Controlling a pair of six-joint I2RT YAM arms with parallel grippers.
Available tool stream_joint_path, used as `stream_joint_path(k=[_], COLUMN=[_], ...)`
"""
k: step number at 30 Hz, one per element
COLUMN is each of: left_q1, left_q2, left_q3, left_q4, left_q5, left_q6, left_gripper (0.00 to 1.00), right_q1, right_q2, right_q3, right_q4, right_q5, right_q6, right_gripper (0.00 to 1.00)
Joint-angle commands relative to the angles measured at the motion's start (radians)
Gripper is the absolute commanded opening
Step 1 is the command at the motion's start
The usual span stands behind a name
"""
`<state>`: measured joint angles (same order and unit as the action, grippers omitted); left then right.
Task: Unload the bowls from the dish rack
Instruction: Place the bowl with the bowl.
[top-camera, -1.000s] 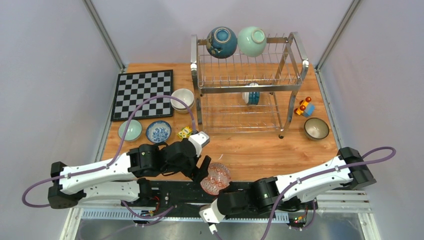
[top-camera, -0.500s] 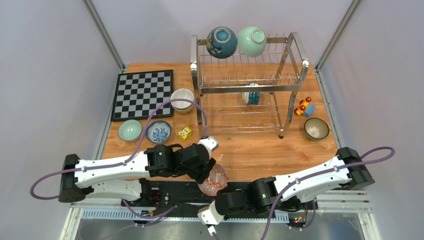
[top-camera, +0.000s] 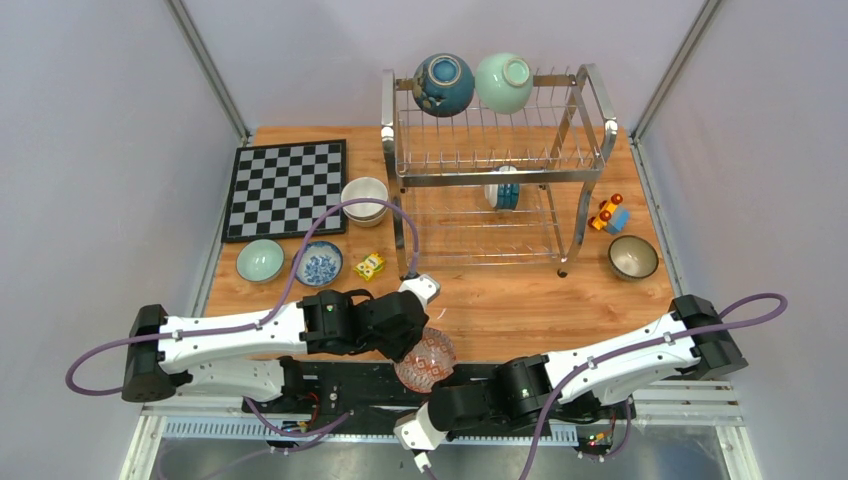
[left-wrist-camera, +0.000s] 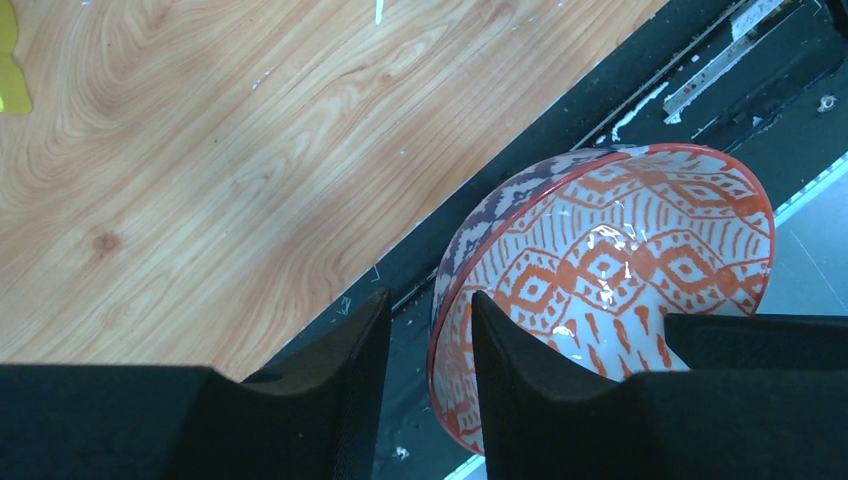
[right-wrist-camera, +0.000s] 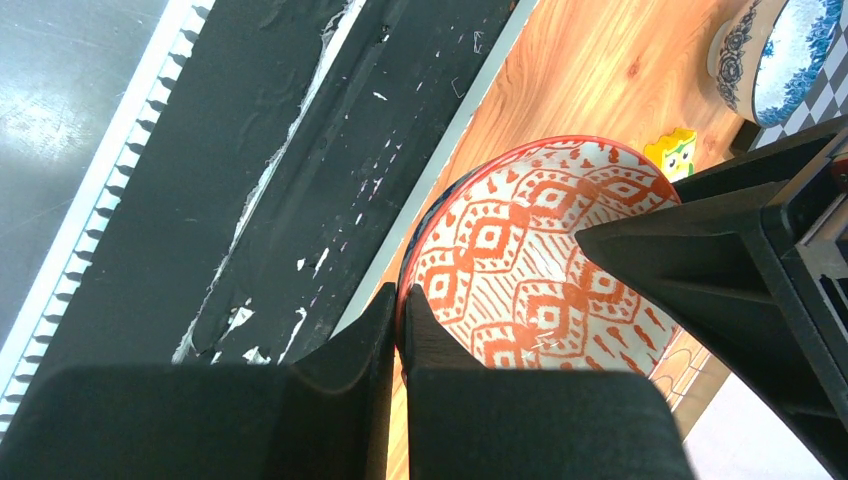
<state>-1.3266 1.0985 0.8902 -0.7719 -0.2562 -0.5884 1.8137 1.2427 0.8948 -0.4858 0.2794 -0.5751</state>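
Red bowl (top-camera: 435, 365) sits tilted at the table's (top-camera: 520, 300) near edge, partly hidden under my left claw (left-wrist-camera: 428, 300) in the top view. My right claw (right-wrist-camera: 398, 300) is pinched tight on its rim. Left claw's jaws are apart, straddling another stretch of the rim; contact unclear.

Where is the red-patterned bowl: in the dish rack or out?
Out: the red-patterned bowl is at the table edge, rim in the right gripper's jaws.

A wooden table (top-camera: 520, 300) stands between plain grey walls (top-camera: 100, 150).
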Motion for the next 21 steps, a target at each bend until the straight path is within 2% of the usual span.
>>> stream_joint_path(k=[1,5,12,15,17,19,21], left_q1=[-0.013,-0.014,-0.019,-0.020,-0.020,-0.021,-0.020], left_q2=[0.004,0.008,0.018,0.019,0.016,0.007,-0.011], left_q3=[0.001,0.001,0.000,-0.002,-0.003,-0.006,-0.015], left_q4=[0.012,0.013,0.022,0.023,0.022,0.019,0.020], left_q5=[-0.021,-0.020,-0.011,-0.014,-0.020,-0.036,-0.055], left_q6=[-0.016,-0.018,-0.019,-0.023,-0.028,-0.039,-0.052], left_gripper=[0.37,0.31,0.15,0.01,0.00,0.00,0.00], right_q1=[0.017,0.016,0.016,0.016,0.020,0.028,0.035], right_q2=[0.000,0.003,0.012,0.016,0.018,0.021,0.024], right_q3=[0.022,0.021,0.023,0.026,0.024,0.022,0.024], right_q4=[0.020,0.021,0.023,0.024,0.025,0.027,0.028], right_q5=[0.014,0.012,0.016,0.020,0.033,0.055,0.077], right_q6=[-0.023,-0.022,-0.018,-0.015,-0.012,-0.007,0.014], right_gripper=[0.00,0.00,0.00,0.00,0.00,0.10,0.30])
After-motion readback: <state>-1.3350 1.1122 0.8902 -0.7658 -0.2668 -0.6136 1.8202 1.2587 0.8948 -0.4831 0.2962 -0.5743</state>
